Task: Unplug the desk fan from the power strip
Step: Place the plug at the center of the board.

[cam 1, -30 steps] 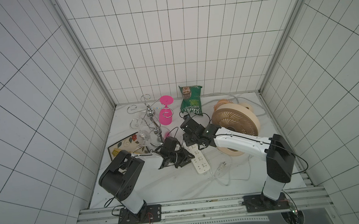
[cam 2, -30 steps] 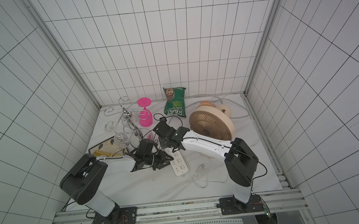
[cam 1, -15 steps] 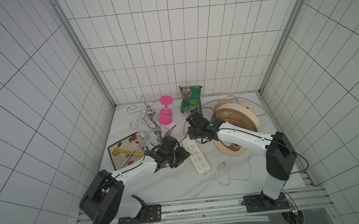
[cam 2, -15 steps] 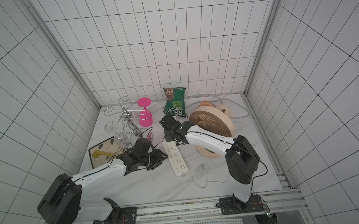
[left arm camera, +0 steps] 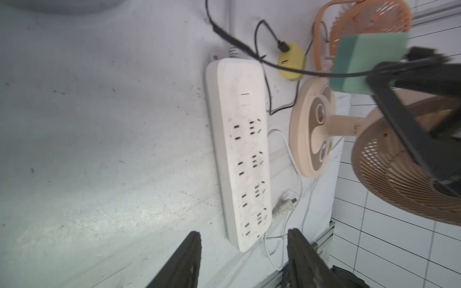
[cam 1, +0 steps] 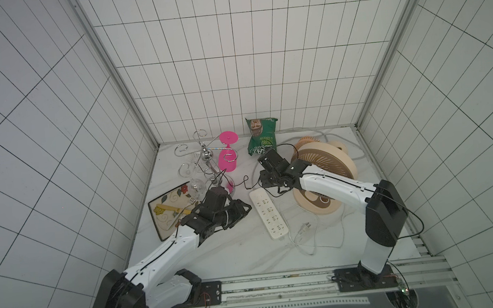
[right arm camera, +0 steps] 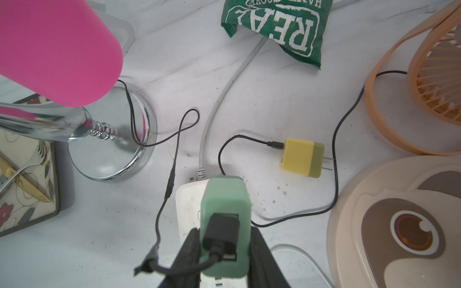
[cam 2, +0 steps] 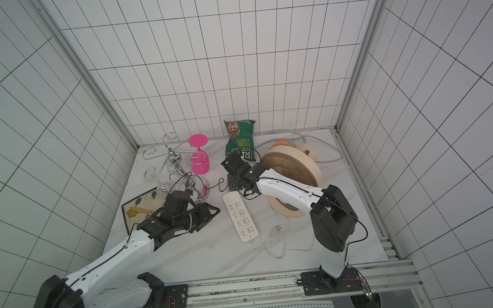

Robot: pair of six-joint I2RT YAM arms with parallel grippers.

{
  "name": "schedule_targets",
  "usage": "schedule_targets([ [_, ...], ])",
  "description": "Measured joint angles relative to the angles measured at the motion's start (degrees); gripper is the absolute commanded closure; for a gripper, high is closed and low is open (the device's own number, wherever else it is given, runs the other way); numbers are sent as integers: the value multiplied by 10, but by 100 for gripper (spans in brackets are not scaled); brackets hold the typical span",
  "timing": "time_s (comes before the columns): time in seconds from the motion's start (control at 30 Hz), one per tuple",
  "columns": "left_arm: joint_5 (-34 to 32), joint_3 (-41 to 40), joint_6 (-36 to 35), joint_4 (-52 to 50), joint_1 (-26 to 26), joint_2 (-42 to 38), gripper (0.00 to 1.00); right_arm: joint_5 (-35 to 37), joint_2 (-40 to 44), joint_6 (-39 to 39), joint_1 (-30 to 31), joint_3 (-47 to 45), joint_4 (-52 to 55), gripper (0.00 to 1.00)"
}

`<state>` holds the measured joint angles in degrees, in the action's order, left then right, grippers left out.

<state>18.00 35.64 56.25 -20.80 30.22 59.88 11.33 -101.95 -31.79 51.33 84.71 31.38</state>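
The left gripper (left arm camera: 243,234) has just spread apart, empty, left of the power strip (cam 1: 268,214); the right gripper (right arm camera: 224,234) pinches a green adapter (right arm camera: 224,197) above its far end. Sockets bare, white plug (left arm camera: 359,205) loose beside it, desk fan (cam 1: 323,162) right: apparently unplugged.

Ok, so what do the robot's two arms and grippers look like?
The left arm and right arm both have smooth white links, bulky black joint housings and thin black cables running along them. The left gripper and right gripper are black, each with two slim flat fingers.
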Motion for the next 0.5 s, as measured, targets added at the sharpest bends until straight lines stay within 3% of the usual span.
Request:
schedule_targets([
  [0.23, -80, -17, 44, -123, -97, -199, 45, -13, -64, 0, 2, 75, -7, 84],
  [0.4, -171, -22, 103, -205, -106, -335, 45, -19, -113, -16, 4, 97, -38, 84],
  [0.5, -214, -13, 128, -253, -108, -360, 45, -30, -144, -31, 3, 109, -53, 85],
])
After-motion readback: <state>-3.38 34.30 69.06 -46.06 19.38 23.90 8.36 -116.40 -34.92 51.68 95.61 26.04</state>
